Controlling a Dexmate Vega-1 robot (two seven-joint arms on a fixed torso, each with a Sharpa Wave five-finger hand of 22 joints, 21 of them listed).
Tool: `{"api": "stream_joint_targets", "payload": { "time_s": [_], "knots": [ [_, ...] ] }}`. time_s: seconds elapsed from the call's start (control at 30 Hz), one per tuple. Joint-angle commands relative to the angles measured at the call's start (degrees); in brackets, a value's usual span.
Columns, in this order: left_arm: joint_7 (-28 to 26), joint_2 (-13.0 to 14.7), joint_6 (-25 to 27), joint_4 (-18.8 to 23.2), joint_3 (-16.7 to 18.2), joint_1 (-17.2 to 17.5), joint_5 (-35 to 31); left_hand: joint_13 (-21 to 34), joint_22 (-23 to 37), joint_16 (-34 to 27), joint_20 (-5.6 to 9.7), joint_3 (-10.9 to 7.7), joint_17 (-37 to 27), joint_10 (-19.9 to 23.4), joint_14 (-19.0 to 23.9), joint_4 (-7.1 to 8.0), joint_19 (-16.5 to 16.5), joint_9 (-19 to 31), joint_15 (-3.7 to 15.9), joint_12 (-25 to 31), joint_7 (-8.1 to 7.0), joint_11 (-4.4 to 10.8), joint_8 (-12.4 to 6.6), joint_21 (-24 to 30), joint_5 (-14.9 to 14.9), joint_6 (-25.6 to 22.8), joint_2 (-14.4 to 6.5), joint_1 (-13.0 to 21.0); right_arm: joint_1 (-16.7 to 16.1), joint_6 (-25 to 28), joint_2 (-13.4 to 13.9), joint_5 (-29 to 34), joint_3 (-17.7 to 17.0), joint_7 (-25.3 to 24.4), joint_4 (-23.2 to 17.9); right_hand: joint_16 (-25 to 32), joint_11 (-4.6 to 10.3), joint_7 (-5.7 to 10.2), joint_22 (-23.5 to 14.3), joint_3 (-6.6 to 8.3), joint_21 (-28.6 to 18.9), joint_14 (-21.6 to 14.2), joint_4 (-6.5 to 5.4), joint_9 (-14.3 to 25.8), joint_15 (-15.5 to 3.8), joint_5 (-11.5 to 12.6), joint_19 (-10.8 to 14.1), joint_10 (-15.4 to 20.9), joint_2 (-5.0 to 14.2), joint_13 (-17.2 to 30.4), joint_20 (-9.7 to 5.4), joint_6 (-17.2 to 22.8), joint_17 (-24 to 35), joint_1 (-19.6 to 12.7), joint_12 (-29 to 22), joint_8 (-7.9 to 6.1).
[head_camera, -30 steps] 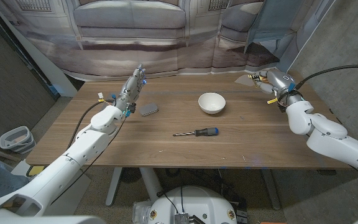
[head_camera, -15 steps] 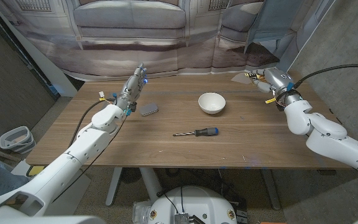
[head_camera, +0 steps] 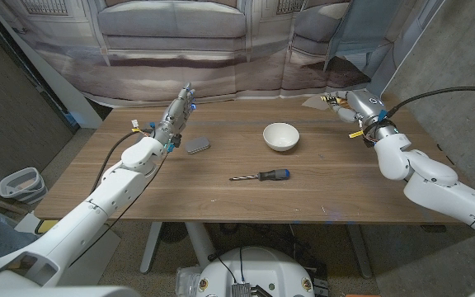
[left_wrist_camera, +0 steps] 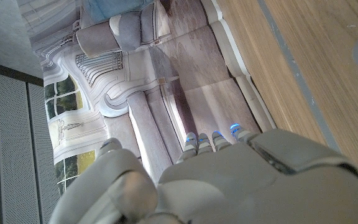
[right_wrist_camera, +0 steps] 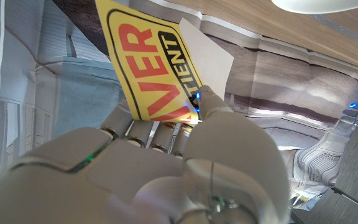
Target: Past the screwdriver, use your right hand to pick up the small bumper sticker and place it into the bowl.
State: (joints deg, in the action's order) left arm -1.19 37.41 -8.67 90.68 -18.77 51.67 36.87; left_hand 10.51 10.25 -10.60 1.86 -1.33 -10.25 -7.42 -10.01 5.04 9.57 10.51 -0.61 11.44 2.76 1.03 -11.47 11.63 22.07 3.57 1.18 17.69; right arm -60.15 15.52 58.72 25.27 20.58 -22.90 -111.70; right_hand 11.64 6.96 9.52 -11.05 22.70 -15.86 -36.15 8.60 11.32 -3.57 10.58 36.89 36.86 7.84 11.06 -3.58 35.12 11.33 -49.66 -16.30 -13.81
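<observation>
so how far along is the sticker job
Pickup looks done: the right hand holds the yellow sticker off the table, at the far right corner. In hand: carrying it. Left: bring it over the white bowl, which looks empty, and drop it in. The screwdriver lies untouched.

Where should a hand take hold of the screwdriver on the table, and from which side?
Grip the screwdriver by its thick dark handle, the end nearer the right hand, fingers coming from above across it. It lies flat, and the thin shaft offers less hold.
</observation>
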Motion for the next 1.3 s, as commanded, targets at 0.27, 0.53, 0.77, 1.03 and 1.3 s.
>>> {"api": "stream_joint_targets", "payload": {
  "time_s": [0.27,0.53,0.77,1.03,1.3],
  "knots": [
    [0.4,0.4,-0.2,-0.2,0.6,0.4,0.7,0.1,0.3,-0.1,1.10,0.44,-0.2,0.0,-1.1,0.06,2.4,0.2,-0.19,0.1,0.00,-0.21,0.14,0.1,0.6,0.0,-0.2,0.3,2.2,-2.0,-2.0,2.3,1.5,1.3,0.0,-0.1,0.36,0.07,-0.2,0.41,0.4,-0.4,0.02,0.1,-5.67,-0.1,0.5,0.2,0.15,0.1,-4.59,0.6,0.2,-0.6,0.1,0.21],
    [0.4,0.5,-0.7,0.1,0.9,0.6,0.8,0.1,0.3,-0.1,1.07,0.52,-0.2,0.0,-1.1,0.07,2.4,0.2,-0.23,0.1,-0.04,-0.18,0.13,0.0,0.6,-0.1,-0.2,0.3,2.4,-2.9,-2.2,3.1,1.7,1.8,-0.6,-0.1,0.25,0.00,-0.2,0.41,0.4,-0.4,-0.09,0.1,-5.50,-0.1,0.4,0.2,0.10,0.1,-4.51,0.6,0.3,-0.5,0.1,0.33],
    [0.4,0.3,-1.6,0.1,1.2,1.1,1.0,0.1,0.3,-0.1,1.10,0.62,-0.2,0.0,-1.1,0.07,2.4,0.2,-0.22,0.1,-0.03,-0.14,0.13,0.1,0.6,-0.1,-0.3,0.3,2.7,-3.2,-2.2,3.7,1.8,2.8,-1.1,-0.1,0.23,-0.07,-0.2,0.23,0.4,-0.3,-0.38,0.1,-5.44,-0.2,0.5,0.2,-0.01,0.1,-4.46,0.6,0.3,-0.1,0.2,0.41],
    [0.5,0.3,-1.2,0.1,1.0,1.1,1.0,0.1,0.3,-0.1,1.09,0.71,-0.2,0.0,-1.1,0.08,2.4,0.2,-0.22,0.1,-0.04,-0.17,0.13,0.1,0.6,-0.1,-0.3,0.4,2.7,-4.0,-2.2,4.3,1.8,3.5,-1.6,-0.1,0.29,-0.10,-0.2,0.13,0.5,-0.3,-0.56,0.1,-5.35,-0.2,0.4,0.0,-0.08,0.1,-4.38,0.5,0.4,0.1,0.3,0.55],
    [0.1,0.4,-0.7,0.6,0.9,1.2,0.9,0.1,0.3,-0.1,1.04,0.80,-0.2,0.0,-1.1,0.08,2.4,0.2,-0.21,0.1,-0.04,-0.02,0.13,0.1,0.6,-0.1,-0.3,0.4,2.5,-5.5,-2.5,4.3,1.7,3.5,-1.6,-0.1,0.26,-0.16,-0.2,0.12,0.5,-0.3,-0.57,0.1,-5.31,-0.2,0.4,-0.1,-0.17,0.1,-4.39,0.6,0.4,0.2,0.4,0.60]
  ]
}}
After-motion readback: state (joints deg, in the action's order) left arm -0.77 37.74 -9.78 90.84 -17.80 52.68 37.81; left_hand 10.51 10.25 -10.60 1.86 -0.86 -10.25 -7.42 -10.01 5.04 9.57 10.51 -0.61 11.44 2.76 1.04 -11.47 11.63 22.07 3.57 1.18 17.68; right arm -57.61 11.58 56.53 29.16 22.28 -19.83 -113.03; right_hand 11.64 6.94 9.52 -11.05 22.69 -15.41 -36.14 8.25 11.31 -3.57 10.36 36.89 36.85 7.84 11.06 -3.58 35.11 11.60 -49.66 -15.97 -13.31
